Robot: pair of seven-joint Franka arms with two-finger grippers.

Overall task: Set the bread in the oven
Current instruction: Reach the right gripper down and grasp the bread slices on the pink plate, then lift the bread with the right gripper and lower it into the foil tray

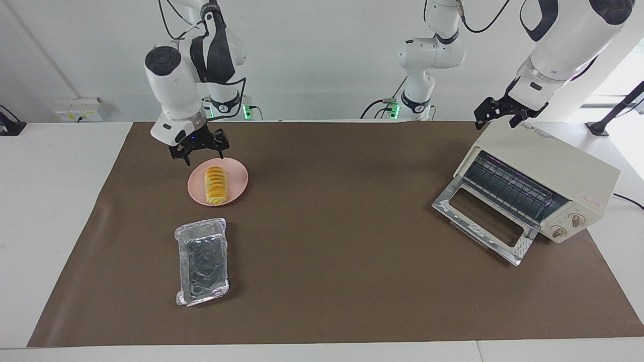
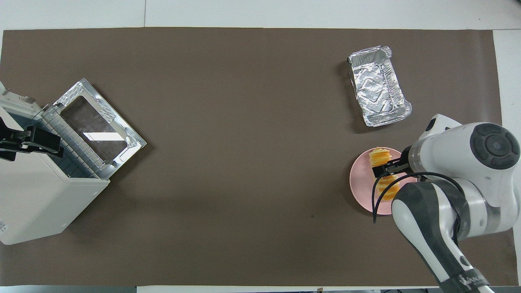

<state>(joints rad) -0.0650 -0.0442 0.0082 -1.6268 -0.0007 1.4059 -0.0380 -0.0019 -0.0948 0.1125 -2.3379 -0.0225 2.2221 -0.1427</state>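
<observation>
Brown-matted table (image 1: pixel 327 281): right pincer (image 1: pixel 199 149) wide, over bread (image 1: pixel 216 185) on pink plate (image 1: pixel 240 177); left pincer (image 1: pixel 499 117) wide, over open oven (image 1: pixel 553 171).

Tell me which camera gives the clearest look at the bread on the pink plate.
The facing view: the whole bread lies uncovered on the plate, with the right end effector raised near the plate's robot-side edge. In the overhead view the right arm covers much of the loaf.
</observation>
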